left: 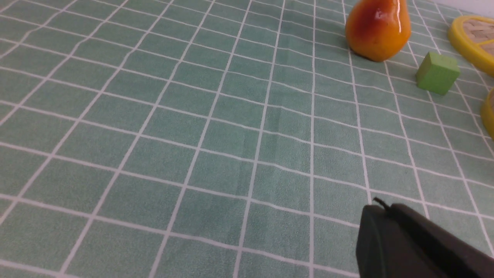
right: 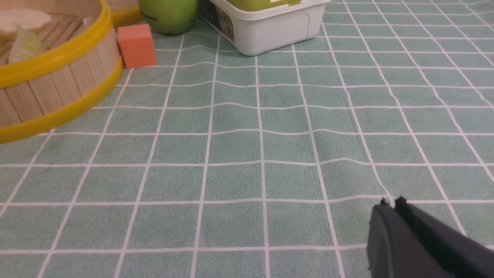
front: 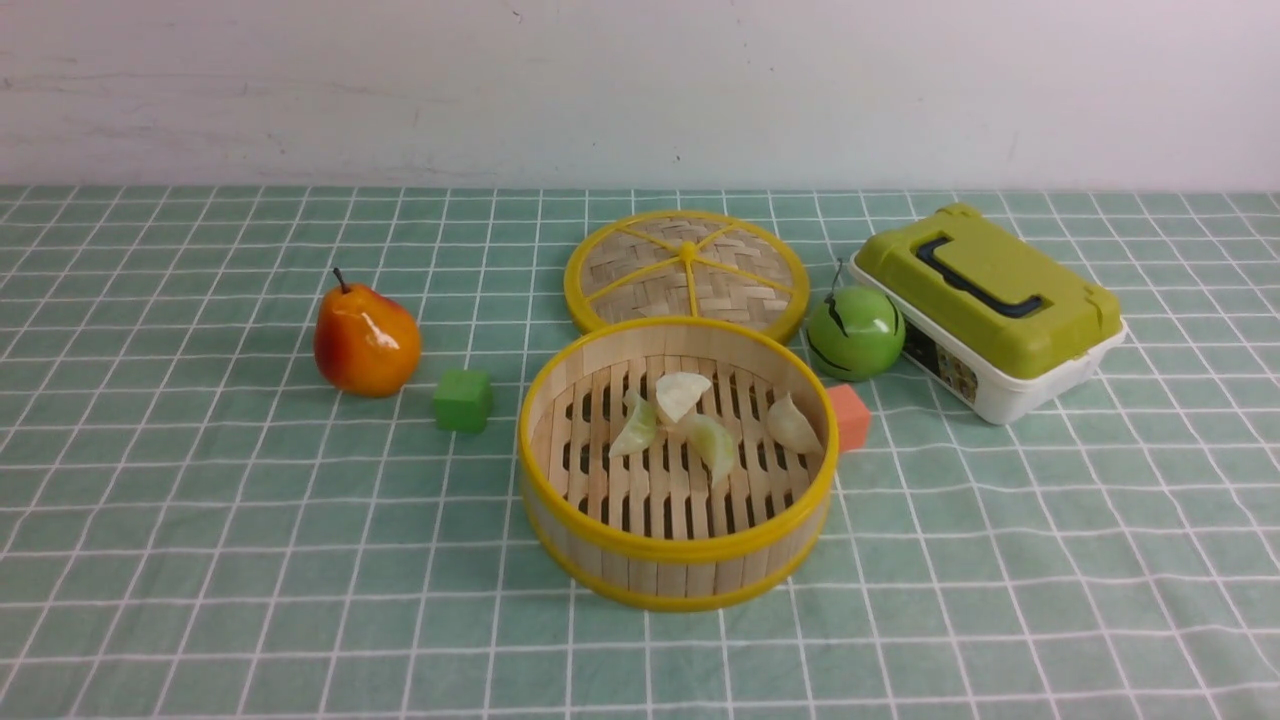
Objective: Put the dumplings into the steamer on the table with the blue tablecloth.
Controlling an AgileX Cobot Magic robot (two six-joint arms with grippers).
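Observation:
Several pale dumplings point(front: 682, 392) lie on the slatted floor of the round bamboo steamer point(front: 676, 548), which stands mid-table on the teal grid cloth point(front: 200, 520). Neither arm shows in the front view. My left gripper point(left: 380, 208) is shut with nothing in it, low over bare cloth, well short of the pear point(left: 377, 29) and green cube point(left: 437, 73). My right gripper point(right: 389, 202) is also shut and empty over bare cloth. From its wrist view the steamer point(right: 58, 58) sits well ahead to one side, with dumplings point(right: 24, 44) visible over its rim.
An orange pear point(front: 365, 342) and a green cube point(front: 463, 401) sit left of the steamer. The woven yellow-rimmed lid point(front: 686, 272) lies behind it. A green apple point(front: 856, 332), an orange cube point(front: 850, 416) and a green-lidded white box point(front: 990, 310) are to its right.

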